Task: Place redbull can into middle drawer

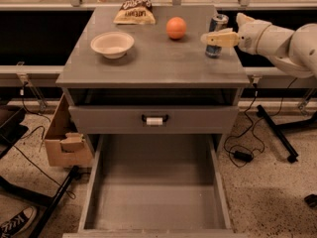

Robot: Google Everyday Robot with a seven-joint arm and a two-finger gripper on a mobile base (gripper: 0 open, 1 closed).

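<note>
Gripper (212, 37) at redbull can (218, 22) on cabinet top (158, 63), middle drawer (156, 202) pulled out below

Smooth cream plastic gripper (212, 37) at the glossy metal redbull can (218, 23) on the matt cabinet top (163, 61)

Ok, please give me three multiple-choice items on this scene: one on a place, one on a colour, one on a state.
1. Where is the can? A in the lowest drawer; B on the cabinet top, right of the ball; C held in the air.
2. What colour is the ball? A green; B orange; C white.
3. How is the lowest drawer? A pulled out; B shut; C taken away.
1 B: it stands there, the tool at its right side.
2 B: its skin is orange.
3 A: its bare floor shows.
</note>
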